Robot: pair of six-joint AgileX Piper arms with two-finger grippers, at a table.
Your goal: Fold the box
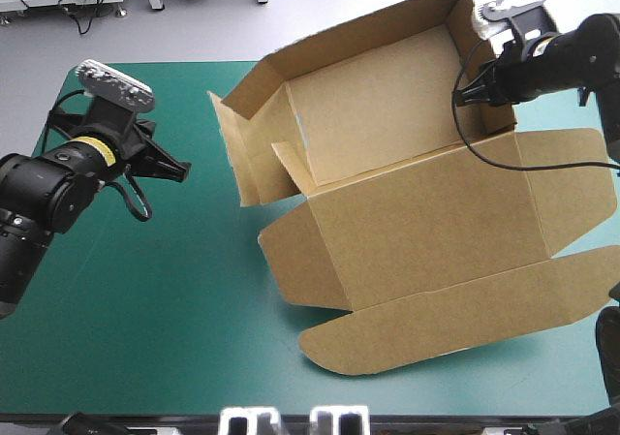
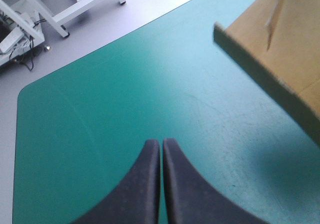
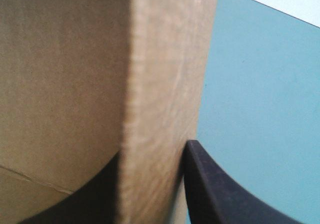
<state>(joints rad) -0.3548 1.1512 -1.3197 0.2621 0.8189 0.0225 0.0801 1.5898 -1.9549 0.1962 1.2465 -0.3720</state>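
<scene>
In the high view the box point(image 1: 407, 212) fills the centre and right of the frame, held up above the teal-green cover of the desk point(image 1: 145, 309): an open tray in the upper middle with its walls raised, and the lid open toward the lower right, a long flap along its near edge and a shorter one at each end. At the tray's left end the side flaps stand only loosely, leaning outward. The right hand point(image 1: 463, 96) comes in from the upper right and is all but closed on the tray's right wall, one black finger inside the tray and one outside; the arm covers part of that wall from above. In the right wrist view the same wall rises edge-on between the fingers of the right hand point(image 3: 150, 159), the outer finger point(image 3: 210, 184) pressed against the brown board with teal-green cover beyond it, while the inner finger shows only as a dark shape partly hidden behind the board. The left hand point(image 1: 179, 169) hangs over the left of the frame, well apart from the box, pointing toward it with only bare cover between them. In the left wrist view its fingers point(image 2: 150, 179) are closed together, meeting in a pointed arch with nothing held, and a corner of the box point(image 2: 280, 49) juts in ahead of them and to one side, its cut edge facing the hand
</scene>
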